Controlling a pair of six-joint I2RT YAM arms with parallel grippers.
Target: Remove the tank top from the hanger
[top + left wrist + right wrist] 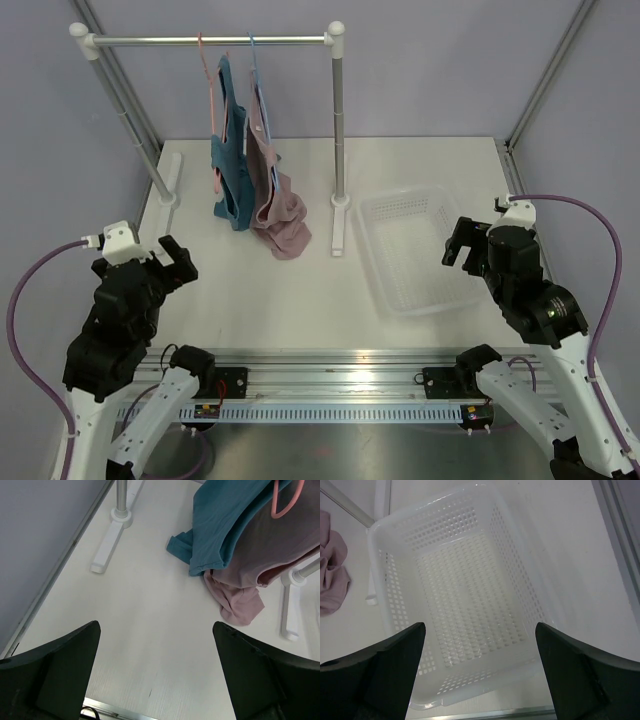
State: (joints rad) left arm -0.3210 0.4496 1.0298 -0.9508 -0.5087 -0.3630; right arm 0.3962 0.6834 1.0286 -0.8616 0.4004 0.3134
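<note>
The teal-blue tank top (231,170) hangs on the thin pink hanger (209,75) from the rail (210,40) at the back; its hem reaches the table. It also shows in the left wrist view (220,525), with the pink hanger's loop (287,500) above it. My left gripper (178,262) is open and empty, high over the table near the front left, well short of the tank top. My right gripper (462,245) is open and empty above the near part of the white basket (400,215).
A dusty pink garment (277,205) on a light blue hanger (253,60) hangs right of the tank top, pooled on the table. The rack's right post and foot (338,215) stand between the clothes and the basket (385,625). Grey walls close the left and back.
</note>
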